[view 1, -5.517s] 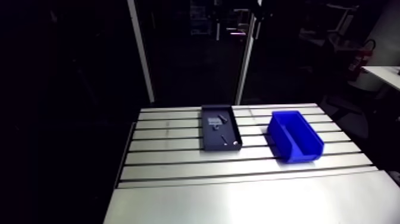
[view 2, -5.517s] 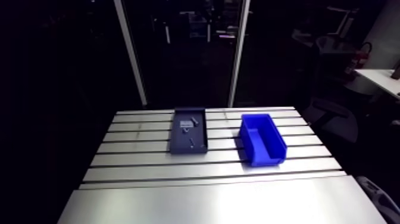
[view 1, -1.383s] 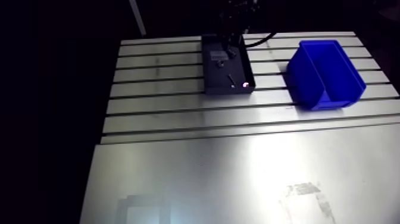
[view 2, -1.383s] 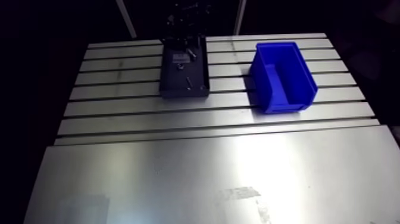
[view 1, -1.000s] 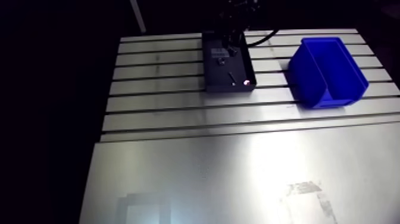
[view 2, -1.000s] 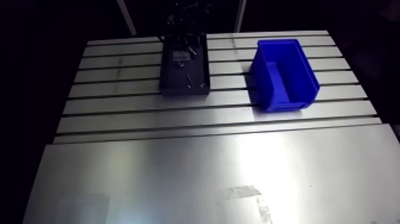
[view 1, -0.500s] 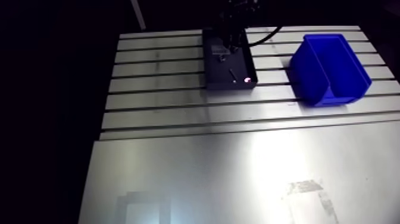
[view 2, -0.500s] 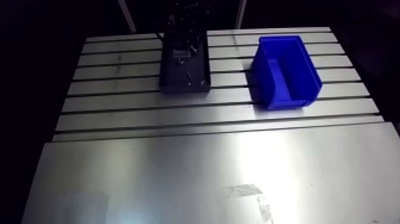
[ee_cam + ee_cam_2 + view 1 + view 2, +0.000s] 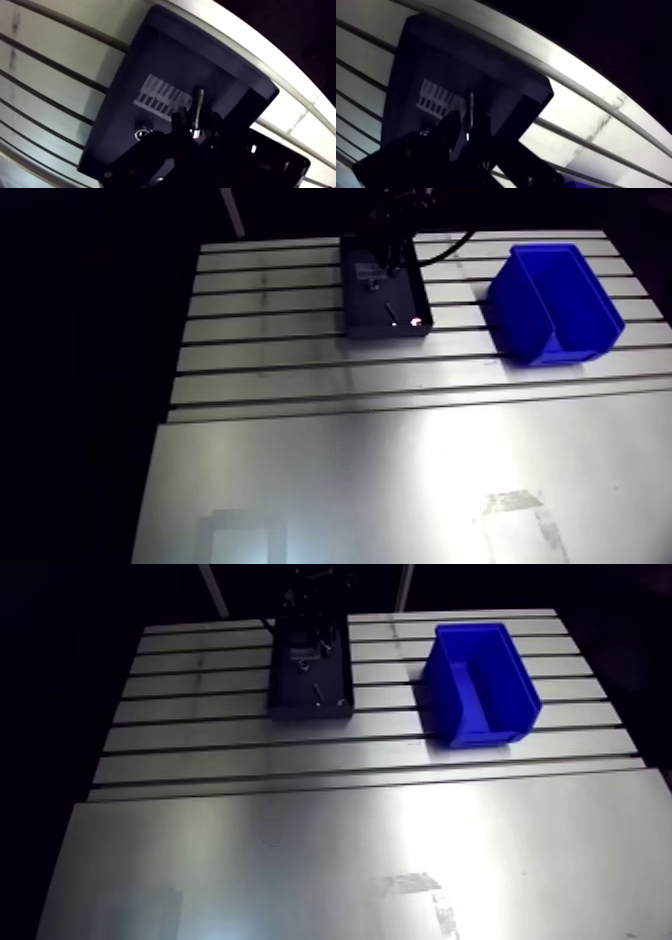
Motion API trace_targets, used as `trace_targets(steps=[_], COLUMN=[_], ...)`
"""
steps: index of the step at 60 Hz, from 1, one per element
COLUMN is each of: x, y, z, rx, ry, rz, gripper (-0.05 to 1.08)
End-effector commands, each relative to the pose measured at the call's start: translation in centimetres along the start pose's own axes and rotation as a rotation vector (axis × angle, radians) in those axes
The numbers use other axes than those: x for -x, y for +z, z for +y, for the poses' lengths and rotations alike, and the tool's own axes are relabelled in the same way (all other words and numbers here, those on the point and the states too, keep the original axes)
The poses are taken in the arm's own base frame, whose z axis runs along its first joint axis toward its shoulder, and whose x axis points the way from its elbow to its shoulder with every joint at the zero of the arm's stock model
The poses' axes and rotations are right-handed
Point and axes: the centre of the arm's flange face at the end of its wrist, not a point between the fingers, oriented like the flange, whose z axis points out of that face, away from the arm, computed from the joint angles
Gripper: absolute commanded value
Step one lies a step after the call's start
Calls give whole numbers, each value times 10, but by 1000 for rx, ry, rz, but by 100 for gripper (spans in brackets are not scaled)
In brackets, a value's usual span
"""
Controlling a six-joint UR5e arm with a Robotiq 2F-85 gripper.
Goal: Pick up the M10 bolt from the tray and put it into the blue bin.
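The M10 bolt (image 9: 199, 100) lies on the floor of the dark tray (image 9: 125, 90), beside a white striped label (image 9: 160, 95). My gripper (image 9: 197, 120) is down inside the tray's far end and straddles the bolt. It is open, with one finger close on each side of the shank and a narrow dark gap left. In the arm view the gripper (image 9: 385, 260) hangs over the tray (image 9: 375, 318). The blue bin (image 9: 555, 303) stands to the tray's right, a few table slots away, and nothing shows inside it.
A second small fastener (image 9: 141, 134) lies in the tray next to my gripper, and another (image 9: 388, 310) lies toward its near end by a red light spot (image 9: 413, 321). The slotted table (image 9: 300, 358) runs into a smooth plate (image 9: 400, 478) in front.
Since the earliest frames the arm has come down over the tray's far end, and the view has shifted with it. Just before now the arm view has barely changed.
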Motion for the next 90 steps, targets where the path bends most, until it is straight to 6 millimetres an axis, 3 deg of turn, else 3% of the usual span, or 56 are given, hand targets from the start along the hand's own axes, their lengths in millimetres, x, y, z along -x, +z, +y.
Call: trace_targets(steps=[1,22,55,78,90], x=[0,1,1,2,3], y=[1,0,0,-6,-11], z=[0,1,0,1,0], rx=[0,6,7,8,12], ry=[0,1,0,-3,-3], rz=[-2,-2,-3,7,12], gripper=[71,79,80,100,103])
